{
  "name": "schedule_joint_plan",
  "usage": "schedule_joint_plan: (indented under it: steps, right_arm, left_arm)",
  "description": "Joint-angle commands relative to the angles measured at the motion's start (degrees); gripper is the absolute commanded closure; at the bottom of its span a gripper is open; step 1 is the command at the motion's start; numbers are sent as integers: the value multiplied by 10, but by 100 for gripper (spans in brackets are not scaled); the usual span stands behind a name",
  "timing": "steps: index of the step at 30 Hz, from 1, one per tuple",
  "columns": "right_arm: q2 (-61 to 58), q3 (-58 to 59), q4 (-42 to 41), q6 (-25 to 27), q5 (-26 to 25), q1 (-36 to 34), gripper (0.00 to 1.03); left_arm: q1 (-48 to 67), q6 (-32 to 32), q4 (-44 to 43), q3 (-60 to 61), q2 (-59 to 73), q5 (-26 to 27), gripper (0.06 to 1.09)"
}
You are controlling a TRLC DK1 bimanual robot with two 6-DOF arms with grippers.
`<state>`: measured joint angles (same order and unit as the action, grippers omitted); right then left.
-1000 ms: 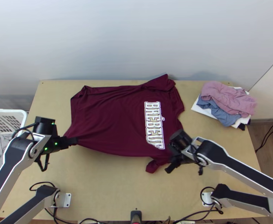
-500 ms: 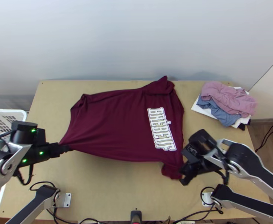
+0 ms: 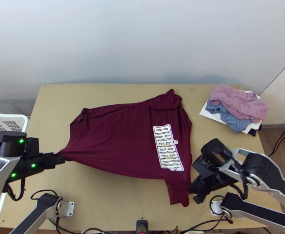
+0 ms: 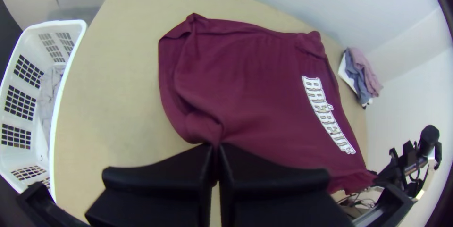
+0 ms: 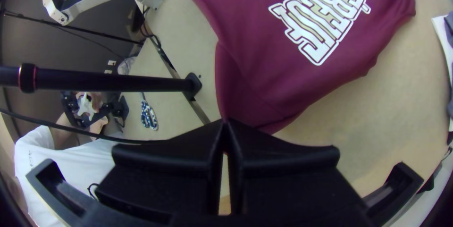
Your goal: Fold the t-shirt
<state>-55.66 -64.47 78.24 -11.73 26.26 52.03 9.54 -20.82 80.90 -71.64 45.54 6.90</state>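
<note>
top view: maroon t-shirt is pinched at hem by left gripper, at sleeve by right gripper, probably for smoothing.

My wooden table and a pale wall
Behind my table, the wall goes up; to its right, I see brown wood floor.

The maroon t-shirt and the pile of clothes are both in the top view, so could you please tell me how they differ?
The maroon t-shirt is one garment with white-edged lettering, while the pile of clothes mixes pink, blue and white cloth. The t-shirt is mostly spread, whereas the pile is heaped. The left gripper and right gripper hold the t-shirt; neither holds the pile. Both are cloth.
</note>
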Motion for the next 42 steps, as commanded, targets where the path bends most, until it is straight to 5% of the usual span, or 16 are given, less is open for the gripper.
schedule_joint_plan:
  steps: [1,8,11,13,16,23,31,42]
  right_arm:
    - [8,94,-34,19,35,4,100]
    - [-26,98,-70,46,53,-2,95]
    - [-45,106,-77,31,55,-24,50]
    - [-56,110,-78,9,56,-29,3]
    - [-59,109,-89,10,56,-40,3]
    - [-67,75,-99,12,78,-111,3]
    - [-155,-19,-148,8,84,-178,3]
    - [-226,-115,-196,-48,84,-192,3]
  left_arm:
    - [-92,56,-46,95,-20,3,105]
    - [-97,56,-75,160,-37,2,101]
    - [-116,39,-83,141,-34,4,57]
    - [-117,33,-77,120,-9,5,31]
    - [-116,37,-37,72,49,15,10]
    - [-118,34,-47,-43,144,44,10]
    - [-116,-34,-210,-44,329,44,10]
    - [-83,-45,-375,-33,499,-35,11]
